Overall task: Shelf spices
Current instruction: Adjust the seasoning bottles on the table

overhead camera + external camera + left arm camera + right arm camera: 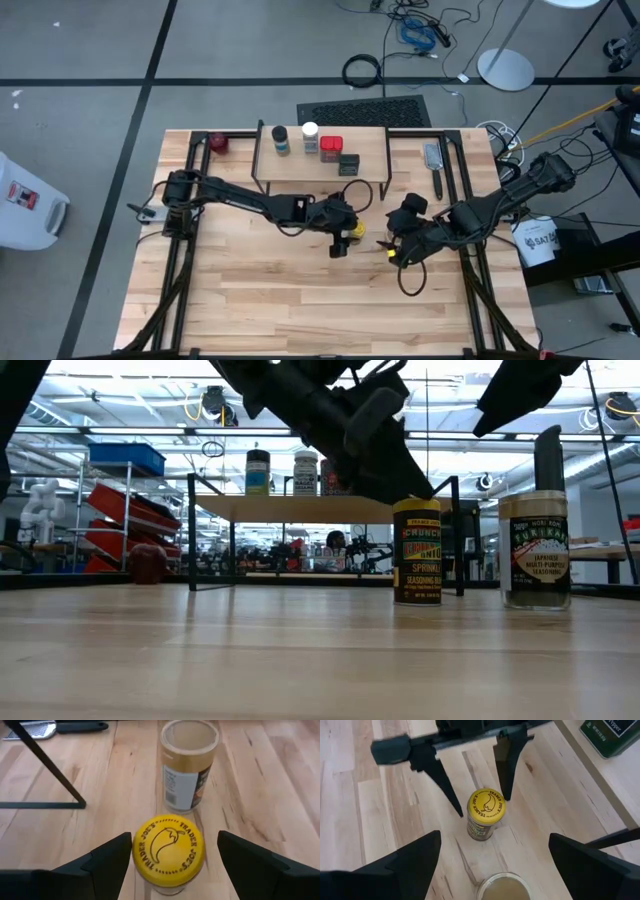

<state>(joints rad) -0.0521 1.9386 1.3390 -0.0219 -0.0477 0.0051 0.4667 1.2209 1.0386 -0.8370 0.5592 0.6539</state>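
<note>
A yellow-topped jar (pixel 168 851) stands upright on the table in front of the shelf (pixel 320 152). My left gripper (pixel 175 836) is open, one finger on each side of the jar's lid, close beside it. A tan-topped jar (pixel 190 765) stands just to the jar's right. My right gripper (pixel 495 845) hangs open above the tan-topped jar (pixel 502 889), clear of it. On the shelf's plank stand a dark-capped jar (pixel 280 140), a white-capped jar (pixel 310 135), a red square tin (pixel 331 148) and a dark tin (pixel 348 163).
A dark-red round object (pixel 219 143) sits at the table's far left corner. A flat tool with a dark handle (pixel 433 165) lies right of the shelf. The shelf's thin black legs (pixel 50 770) stand just beyond the jars. Bare wood stretches toward the near edge.
</note>
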